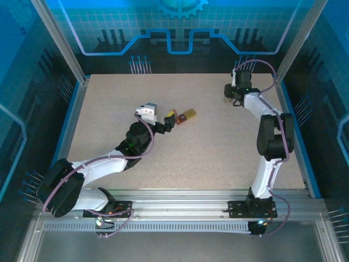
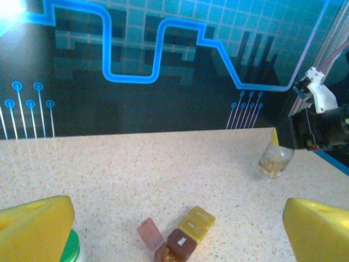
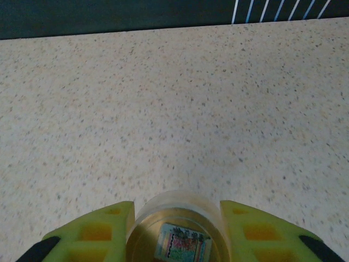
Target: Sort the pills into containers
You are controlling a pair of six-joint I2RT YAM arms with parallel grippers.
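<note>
Two small square containers lie side by side mid-table: a dark red one (image 1: 170, 118) (image 2: 182, 244) with its pinkish lid (image 2: 149, 233) flipped open, and a yellow one (image 1: 188, 115) (image 2: 197, 222) with its lid down. Something orange-brown, possibly pills, shows inside the red box. My left gripper (image 1: 163, 126) (image 2: 179, 210) hangs open just short of them, one yellow finger (image 2: 34, 228) on each side of the view. At the far right, my right gripper (image 1: 233, 98) (image 3: 177, 210) is shut on a clear uncapped bottle (image 3: 177, 236) (image 2: 275, 159) held above the table, tan contents at its bottom.
A green cap (image 2: 71, 248) peeks out beside my left finger. The speckled table (image 1: 218, 147) is bounded by blue walls and metal frame posts (image 1: 60, 41). The right arm (image 1: 272, 136) stands along the right side.
</note>
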